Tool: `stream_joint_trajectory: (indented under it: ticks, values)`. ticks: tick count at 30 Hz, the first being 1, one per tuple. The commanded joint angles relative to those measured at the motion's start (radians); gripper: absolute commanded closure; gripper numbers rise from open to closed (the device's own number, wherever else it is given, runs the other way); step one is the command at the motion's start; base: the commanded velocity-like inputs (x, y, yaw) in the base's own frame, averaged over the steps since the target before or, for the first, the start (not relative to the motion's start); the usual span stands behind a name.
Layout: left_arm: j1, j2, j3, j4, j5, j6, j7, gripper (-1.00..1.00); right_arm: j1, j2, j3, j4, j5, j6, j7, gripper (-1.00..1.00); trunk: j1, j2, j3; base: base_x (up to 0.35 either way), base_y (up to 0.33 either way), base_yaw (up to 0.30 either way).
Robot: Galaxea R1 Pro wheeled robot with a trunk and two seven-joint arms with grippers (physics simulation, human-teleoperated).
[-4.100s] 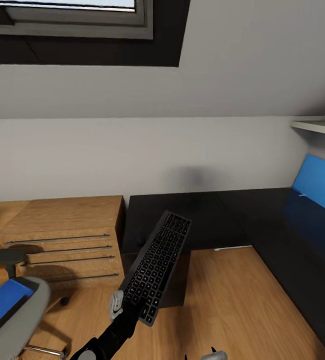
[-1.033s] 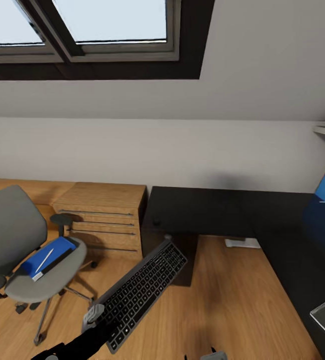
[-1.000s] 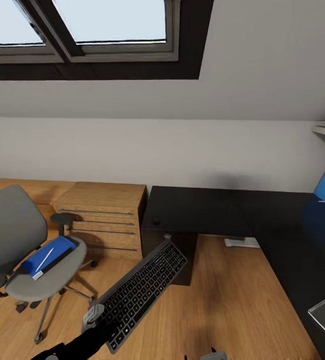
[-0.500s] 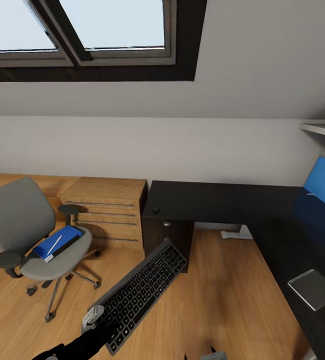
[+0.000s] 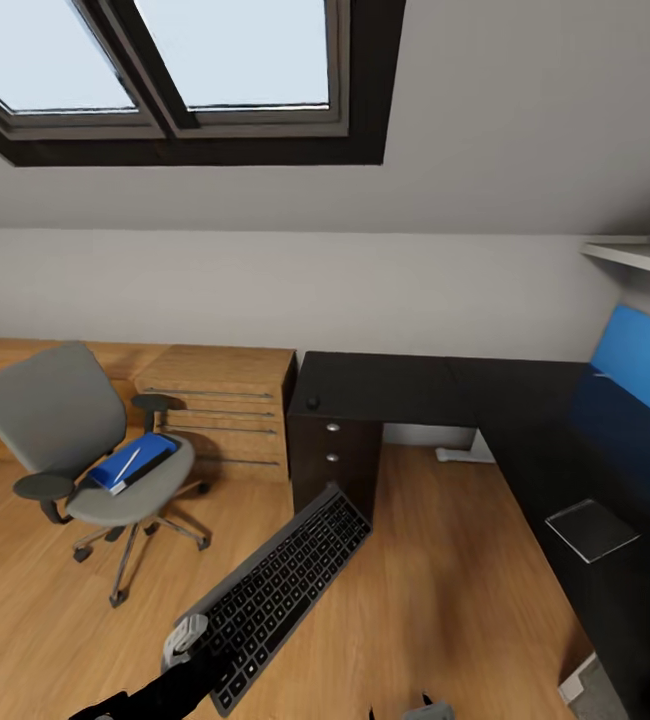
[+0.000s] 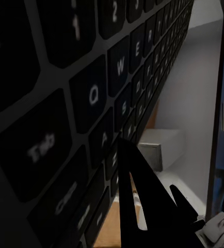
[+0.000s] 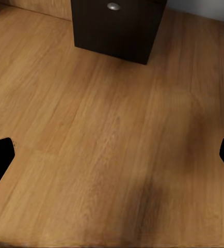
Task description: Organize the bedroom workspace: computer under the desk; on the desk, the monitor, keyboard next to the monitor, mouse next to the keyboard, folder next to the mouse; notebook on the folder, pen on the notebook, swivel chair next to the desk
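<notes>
Camera shift: compared with a moment back the head view has pulled away, so the whole room sits smaller and more floor shows; that is the robot's base or head moving, not the furniture.
Newly in view: the swivel chair (image 5: 75, 440) now shows whole at the left with its castors, and a flat grey-edged rectangle, possibly the notebook (image 5: 592, 529), lies further in on the black top at the right.
Keyboard: the keyboard (image 5: 277, 592) rides in much the same spot relative to the arm, held out over the wood floor (image 7: 112, 134), not on any surface.
Left gripper: the left gripper (image 5: 187, 640) is clamped on the keyboard's near end; in its wrist view the keys (image 6: 91, 98) loom very close.
Right gripper: the right gripper (image 7: 112, 155) is spread wide with nothing between its dark tips, floor below it.
Desk: the desk (image 5: 405, 390) stands ahead against the wall, and a small dark lump on its left part is likely the mouse (image 5: 312, 403).
Folder: the folder (image 5: 130, 463) lies on the chair seat with a thin white stick on it, perhaps the pen.
Task reading: backing off seems to be repositioning before the approach; the keyboard's placement is not yet done, and the folder, notebook and chair steps all remain.
</notes>
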Motion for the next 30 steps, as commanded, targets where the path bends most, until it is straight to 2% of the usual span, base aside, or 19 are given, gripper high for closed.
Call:
stream_joint_trajectory:
  ticks: [1, 14, 18, 27, 30]
  values:
    - [-0.001, 0.001, -0.001, -0.001, 0.010, 0.004, 0.000, 1.00, -0.001, 0.001, 0.009, 0.002, -0.003, -0.002, -0.006, -1.00, 0.000, -0.002, -0.002, -0.335, 0.000, 0.000]
    - [-0.001, 0.001, -0.002, 0.001, 0.010, 0.004, 0.000, 1.00, 0.000, -0.006, 0.006, 0.002, -0.003, -0.002, -0.007, -1.00, 0.000, -0.002, -0.002, -0.335, 0.000, 0.000]
    - [-0.001, 0.001, -0.001, 0.001, 0.010, 0.004, 0.000, 1.00, -0.001, -0.025, 0.006, 0.002, -0.004, -0.001, -0.010, -1.00, 0.000, -0.002, -0.002, -0.335, 0.000, 0.000]
    - [-0.001, 0.002, 0.003, 0.004, 0.010, 0.004, 0.000, 1.00, 0.000, -0.039, 0.006, 0.002, -0.003, 0.015, -0.014, -1.00, 0.000, -0.002, -0.002, -0.334, 0.000, 0.000]
    - [-0.001, 0.004, 0.005, 0.005, 0.010, 0.003, 0.000, 1.00, 0.000, -0.057, 0.006, 0.002, -0.003, 0.022, -0.015, -1.00, 0.000, -0.002, -0.002, -0.334, 0.000, 0.000]
